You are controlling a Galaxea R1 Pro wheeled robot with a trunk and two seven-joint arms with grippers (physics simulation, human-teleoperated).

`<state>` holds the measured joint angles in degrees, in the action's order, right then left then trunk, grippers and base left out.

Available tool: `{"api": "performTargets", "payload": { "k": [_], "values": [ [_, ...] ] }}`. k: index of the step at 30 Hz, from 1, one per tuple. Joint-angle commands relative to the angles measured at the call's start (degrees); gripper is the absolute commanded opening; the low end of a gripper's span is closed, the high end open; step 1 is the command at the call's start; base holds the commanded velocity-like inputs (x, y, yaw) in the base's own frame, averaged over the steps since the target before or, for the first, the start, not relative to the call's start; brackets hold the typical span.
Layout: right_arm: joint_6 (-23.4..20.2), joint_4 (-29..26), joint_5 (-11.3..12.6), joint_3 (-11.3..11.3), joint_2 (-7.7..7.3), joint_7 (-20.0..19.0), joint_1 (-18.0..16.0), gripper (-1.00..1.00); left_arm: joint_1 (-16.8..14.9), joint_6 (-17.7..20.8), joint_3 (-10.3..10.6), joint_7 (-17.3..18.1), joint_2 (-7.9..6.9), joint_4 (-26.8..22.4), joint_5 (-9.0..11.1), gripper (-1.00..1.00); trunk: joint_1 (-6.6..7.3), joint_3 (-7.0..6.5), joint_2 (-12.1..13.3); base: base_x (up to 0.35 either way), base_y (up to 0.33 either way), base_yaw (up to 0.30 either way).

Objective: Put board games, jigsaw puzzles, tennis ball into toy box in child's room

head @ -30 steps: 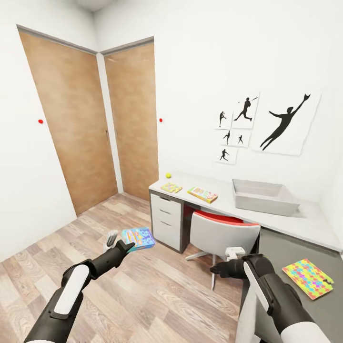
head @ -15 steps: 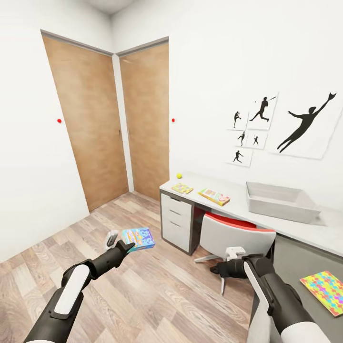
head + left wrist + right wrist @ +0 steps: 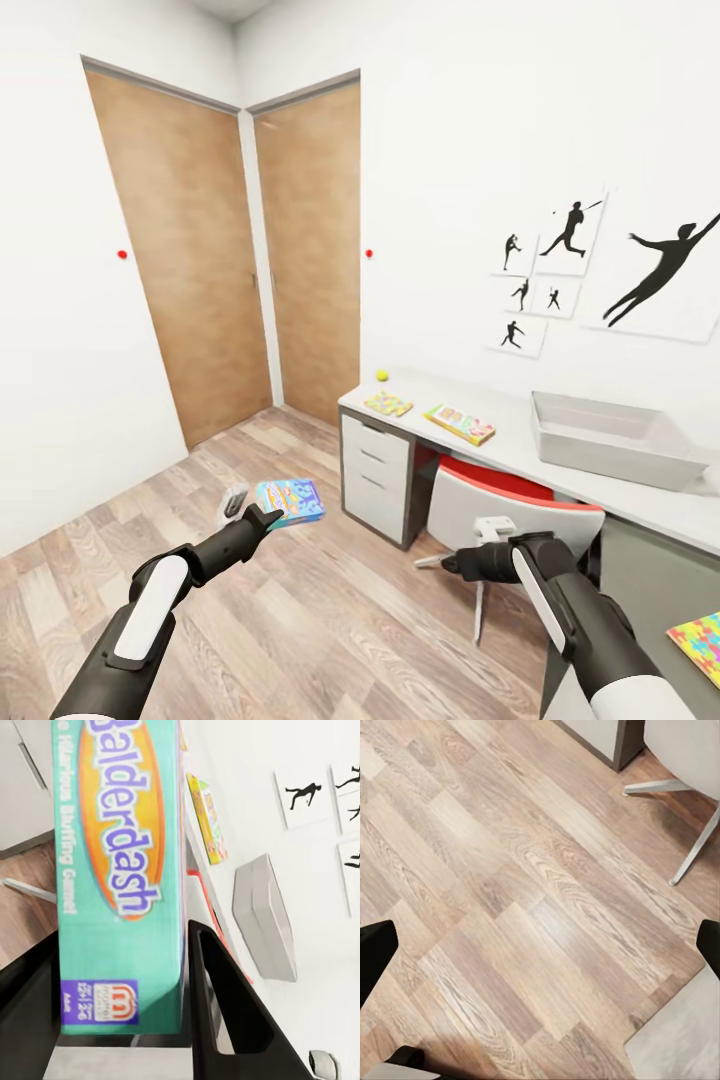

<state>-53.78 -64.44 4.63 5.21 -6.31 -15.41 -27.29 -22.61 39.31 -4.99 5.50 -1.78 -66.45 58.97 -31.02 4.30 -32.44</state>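
Note:
My left gripper (image 3: 264,516) is shut on a teal Balderdash board game (image 3: 290,499), held flat over the wood floor; in the left wrist view the box (image 3: 120,870) sits between the black fingers (image 3: 225,1012). My right gripper (image 3: 449,566) is open with nothing in it, and its fingertips (image 3: 375,952) frame bare floor. On the white table (image 3: 510,450) lie a tennis ball (image 3: 382,376), a small colourful puzzle (image 3: 388,404) and a second flat box (image 3: 460,423). The grey toy box (image 3: 610,440) stands further right. A bright patterned jigsaw puzzle (image 3: 700,638) lies on the grey part of the table.
A grey chair with a red seat (image 3: 510,505) is tucked under the table, next to a white drawer unit (image 3: 375,475). Two wooden doors (image 3: 180,260) stand at the room's far left corner. Open wood floor (image 3: 330,610) lies between me and the table.
The whole picture has shifted right, so the camera has turned left. The arms keep their pose, and the left gripper still holds the board game.

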Motion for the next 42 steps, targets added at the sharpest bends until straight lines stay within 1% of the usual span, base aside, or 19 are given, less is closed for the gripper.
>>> {"api": "performTargets", "payload": {
  "k": [1,17,26,32,42],
  "values": [
    [-0.3,-0.1,0.5,0.1,-0.07,0.2,0.0,1.00,-0.1,0.3,-0.1,0.2,0.02,0.0,-0.1,-1.00,-0.03,0.11,-0.1,0.058,0.000,0.176],
    [-0.3,-0.1,0.5,0.1,-0.11,0.2,0.0,1.00,-0.1,0.3,-0.2,0.4,0.03,0.0,0.0,-1.00,-0.03,0.11,-0.1,0.015,0.000,0.248],
    [-0.3,-0.1,0.5,0.1,-0.11,0.3,0.0,1.00,-0.1,0.3,-0.3,0.3,-0.02,0.1,0.0,-1.00,-0.03,0.11,-0.1,0.016,0.000,0.092],
    [-0.3,-0.1,0.5,0.1,-0.11,0.3,0.0,1.00,-0.1,0.3,-0.2,0.2,-0.04,0.0,-0.1,-1.00,-0.03,0.11,-0.1,0.211,0.000,0.017],
    [-0.3,-0.1,0.4,0.1,-0.11,0.3,0.0,1.00,0.0,0.3,-0.2,0.2,-0.02,0.0,-0.1,-1.00,-0.03,0.11,-0.1,0.311,0.000,0.003]
  ]
}}
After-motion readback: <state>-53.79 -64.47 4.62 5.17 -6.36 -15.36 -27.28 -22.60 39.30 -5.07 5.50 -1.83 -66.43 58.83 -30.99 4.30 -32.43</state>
